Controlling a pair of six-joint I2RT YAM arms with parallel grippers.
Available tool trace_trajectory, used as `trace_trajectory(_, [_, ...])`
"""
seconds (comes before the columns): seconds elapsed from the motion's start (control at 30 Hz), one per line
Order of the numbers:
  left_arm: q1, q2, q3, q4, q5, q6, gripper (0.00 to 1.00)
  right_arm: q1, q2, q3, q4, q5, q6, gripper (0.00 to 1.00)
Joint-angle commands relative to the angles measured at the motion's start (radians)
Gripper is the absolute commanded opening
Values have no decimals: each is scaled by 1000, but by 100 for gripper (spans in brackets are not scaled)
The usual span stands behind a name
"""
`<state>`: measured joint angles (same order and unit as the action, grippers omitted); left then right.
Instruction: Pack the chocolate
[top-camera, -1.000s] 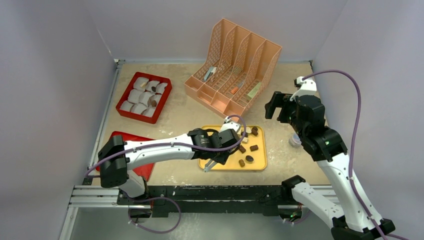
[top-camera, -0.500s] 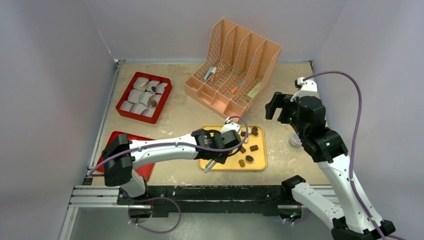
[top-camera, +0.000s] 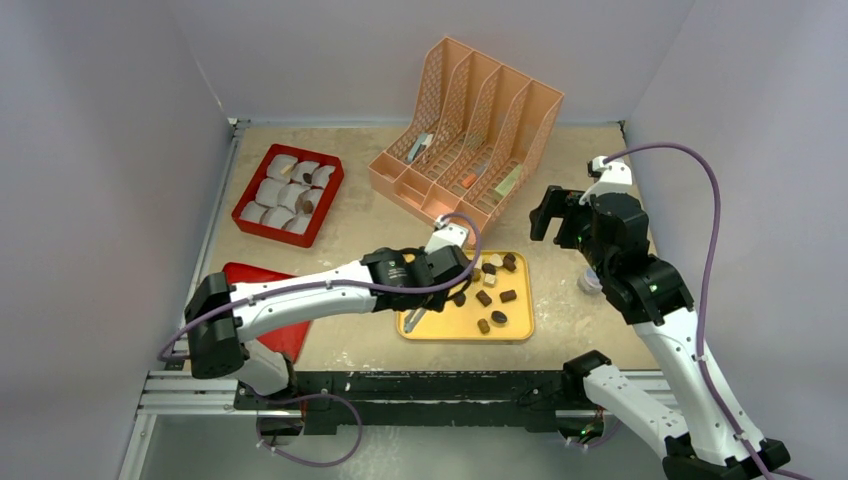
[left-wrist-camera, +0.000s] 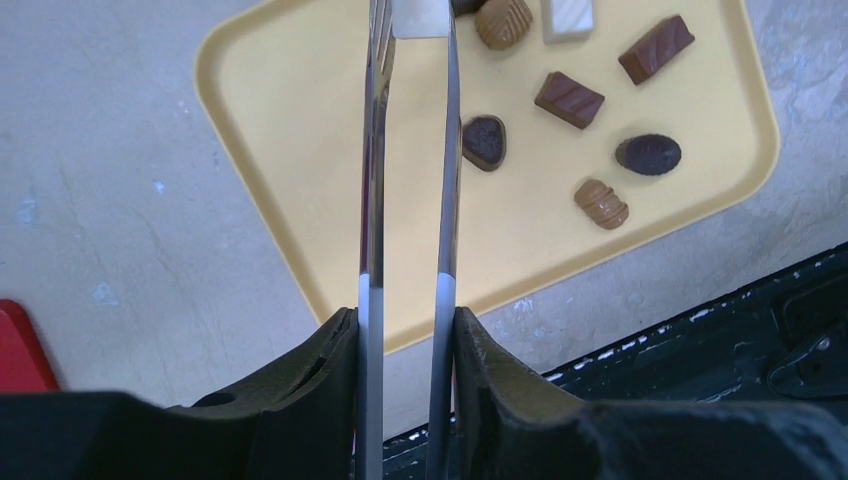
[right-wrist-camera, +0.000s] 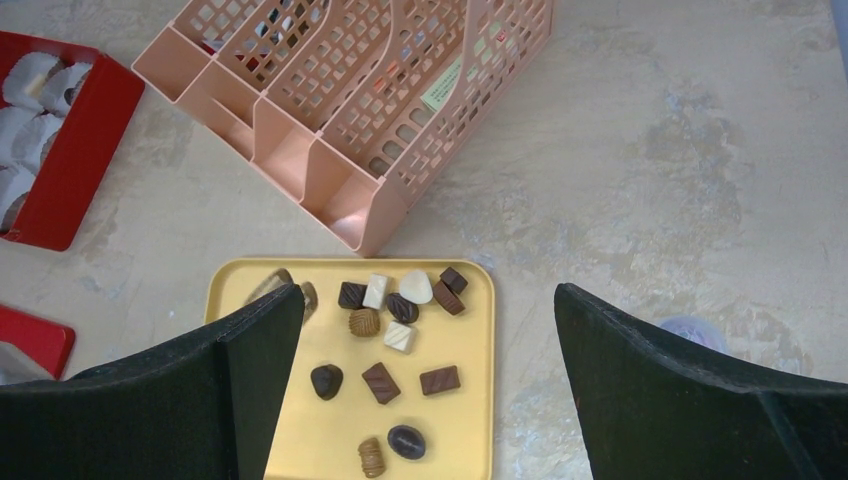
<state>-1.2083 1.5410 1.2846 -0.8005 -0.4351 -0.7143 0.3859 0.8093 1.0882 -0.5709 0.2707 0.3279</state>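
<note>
Beige table, yellow tray of chocolate.

No legible text; label inside pink organizer too small to read.

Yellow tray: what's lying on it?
Loose chocolates, dark, caramel and white. Tweezers in the left gripper pinch a white one. From above, the left arm hides the far-left part of the tray.
</note>
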Motion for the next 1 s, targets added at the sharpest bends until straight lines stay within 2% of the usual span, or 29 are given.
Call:
trace_trajectory(0.0, [56,-106,34,-13,-68,-17,26,-2,-15,0,34,2,-7,97])
trace_trajectory(0.27, [250,-200,-7,-61,-82,-3,26,-3,-10,-8,43,-9,-1,97])
trace_trajectory(0.4, [390,-224,-5,-80,-67,38,26,-2,-9,-7,46,-12,0,97])
trace_trajectory(0.6, [653,-233,40,-71,-29,111,26,-2,-4,-6,45,-15,2,97])
trace_trajectory(0.73, [882,-187,76,-29,97,157,26,-2,-3,-8,55,-23,3,97])
trace_trajectory(0.97, [1107,-110,100,47,173,164,27,-2,3,-5,53,-33,-1,97])
